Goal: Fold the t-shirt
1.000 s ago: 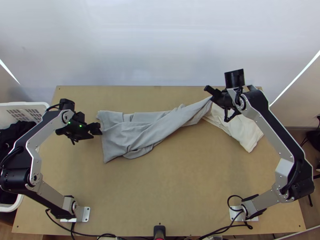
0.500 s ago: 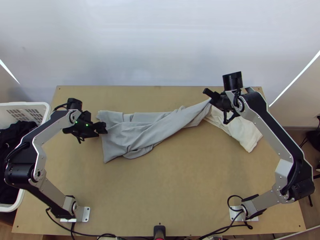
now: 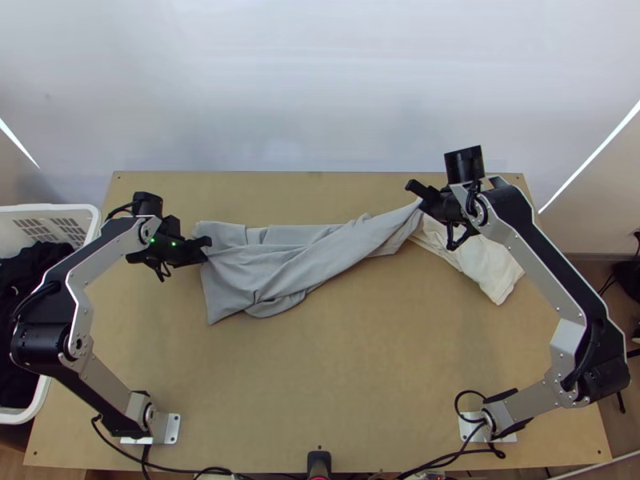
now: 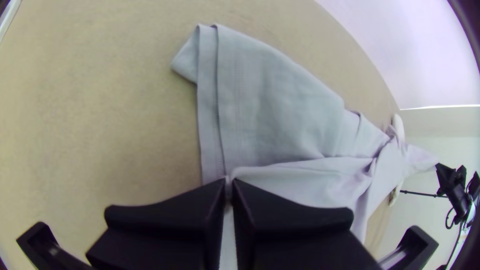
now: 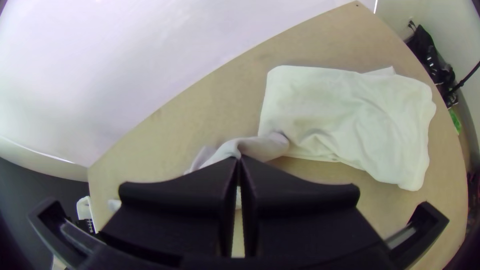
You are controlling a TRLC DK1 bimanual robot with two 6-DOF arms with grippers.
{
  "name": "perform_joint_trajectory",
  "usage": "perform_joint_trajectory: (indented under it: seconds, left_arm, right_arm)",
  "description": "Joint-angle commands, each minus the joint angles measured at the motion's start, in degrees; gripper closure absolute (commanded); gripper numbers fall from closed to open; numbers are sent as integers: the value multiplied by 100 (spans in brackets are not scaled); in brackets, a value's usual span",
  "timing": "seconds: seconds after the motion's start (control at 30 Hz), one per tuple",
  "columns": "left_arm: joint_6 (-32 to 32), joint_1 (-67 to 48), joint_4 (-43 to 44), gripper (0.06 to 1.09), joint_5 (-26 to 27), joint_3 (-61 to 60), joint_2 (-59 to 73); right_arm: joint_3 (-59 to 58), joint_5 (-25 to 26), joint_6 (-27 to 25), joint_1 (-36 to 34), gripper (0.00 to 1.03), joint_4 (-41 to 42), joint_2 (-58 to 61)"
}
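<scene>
Got matt cloth on grey t-shirt [image 3: 280,268] and cream garment [image 3: 488,260], smooth wood on table [image 3: 360,360], plastic on basket [image 3: 48,209], metal on arm links [image 3: 528,399].

At one wooden table [image 3: 344,384], we count two robot arms, one left arm [image 3: 112,392] and one right arm [image 3: 524,400], with one left gripper [image 3: 206,246] and one right gripper [image 3: 418,196], one grey t-shirt [image 3: 268,272], one cream cloth [image 3: 490,266] and one white basket [image 3: 16,214] of dark cloth [image 3: 20,296], its pieces beyond our counting.
</scene>
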Motion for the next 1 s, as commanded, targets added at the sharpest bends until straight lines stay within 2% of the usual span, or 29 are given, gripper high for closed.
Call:
perform_joint_trajectory:
  seconds: [0.0,0.13,0.27,0.57,0.73,0.87,0.97]
  left_arm:
    - [-177,16,189,105,43,-125,-123]
    - [-291,183,153,105,34,15,-290]
    - [-854,429,22,105,34,894,-624]
    - [-1785,807,-216,105,-19,3522,-694]
    - [-2102,825,-216,105,-27,4753,-272]
    - [-2418,851,-207,105,-89,5570,-343]
    - [-2453,869,-110,105,-388,5843,-571]
  right_arm:
    - [18,-1,-10,-25,100,16,0]
    - [80,-1,-2,-34,100,34,0]
    - [686,157,-116,-25,100,78,97]
    - [2796,1185,-1548,63,100,394,844]
    - [4097,1203,-1803,-16,100,482,1380]
    - [4281,1203,-1882,46,100,1088,1117]
    - [4439,1203,-1997,89,100,1387,862]
